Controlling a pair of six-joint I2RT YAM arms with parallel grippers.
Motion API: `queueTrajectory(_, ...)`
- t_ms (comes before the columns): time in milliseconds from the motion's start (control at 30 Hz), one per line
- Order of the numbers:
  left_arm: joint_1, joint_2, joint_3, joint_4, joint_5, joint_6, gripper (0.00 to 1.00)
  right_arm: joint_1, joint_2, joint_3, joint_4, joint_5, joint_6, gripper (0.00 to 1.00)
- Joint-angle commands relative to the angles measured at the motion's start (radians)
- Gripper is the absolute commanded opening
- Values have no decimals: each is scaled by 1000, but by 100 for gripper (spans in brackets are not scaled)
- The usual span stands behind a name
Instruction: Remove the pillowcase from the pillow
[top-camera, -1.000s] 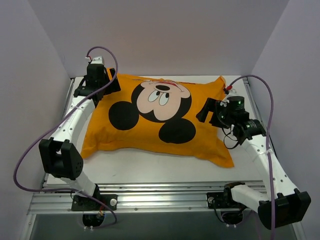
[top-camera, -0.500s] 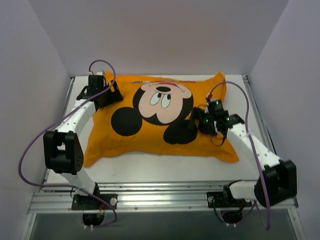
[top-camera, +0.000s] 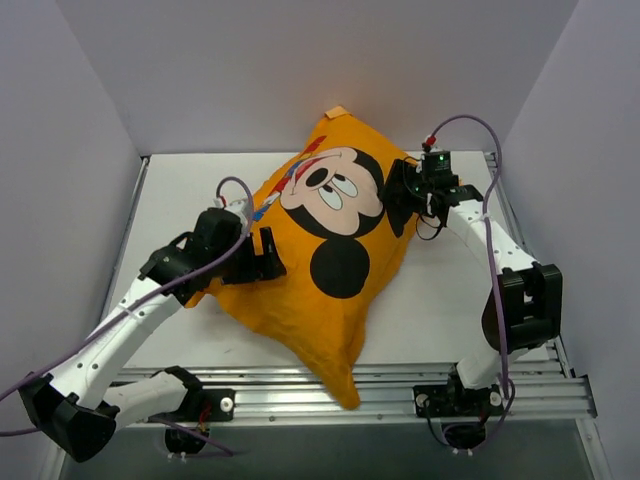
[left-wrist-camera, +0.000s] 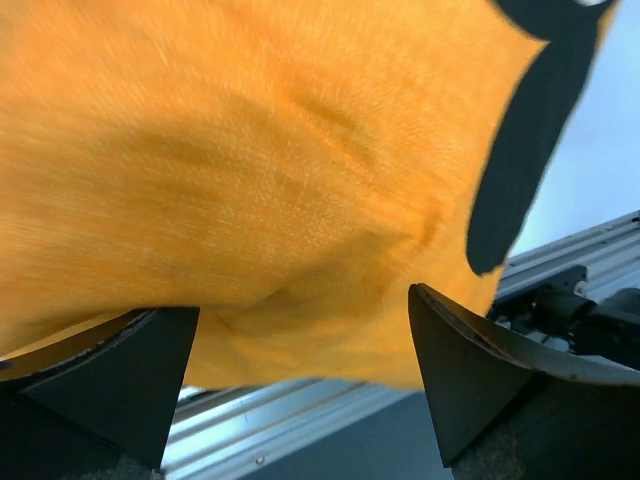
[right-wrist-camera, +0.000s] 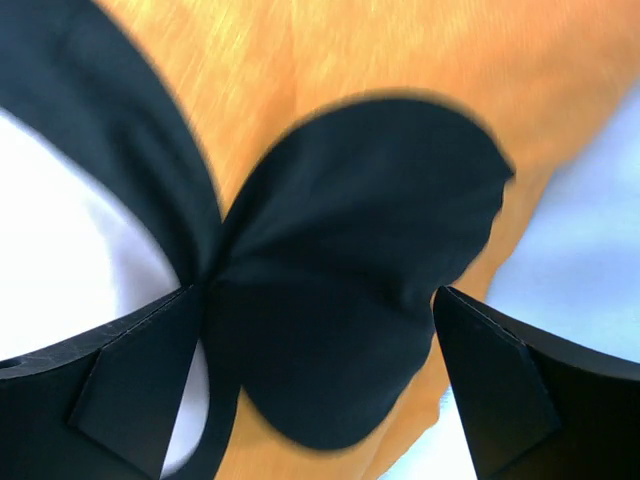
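Now pillowcase (top-camera: 330, 250) swings from flat to diagonal: corners at 12 and 6 o'clock, lower one overhanging table (top-camera: 180, 190). Left claw (top-camera: 270, 256) and right claw (top-camera: 400, 200) both spread wide, grasping nothing; removal not started.

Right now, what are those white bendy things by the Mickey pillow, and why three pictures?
Those are two robot arms, each ending in a two-finger pincher called a gripper. The big picture looks down from above. The other two come from cameras on the wrists, so the dark fingers look huge. On the white table sits a puffy orange pillowcase with Mickey's face, one corner hanging over the near edge. The left gripper and right gripper are open, close against the fabric on either side, pinching nothing. The pillow inside doesn't show.
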Motion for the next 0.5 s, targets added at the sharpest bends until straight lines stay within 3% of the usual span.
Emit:
queueTrajectory(0,4,-34,176,-79,-23,10,94,-7,-112,-47,23,-96,13,96)
queueTrajectory(267,55,140,329,82,-130,225,94,-38,-356,-287,56,-183,34,100)
queueTrajectory(400,234,294,344,173,29,188,94,-49,-431,-409,136,-203,101,100)
queueTrajectory(467,257,380,356,188,92,177,94,-51,-441,-482,237,-235,152,100)
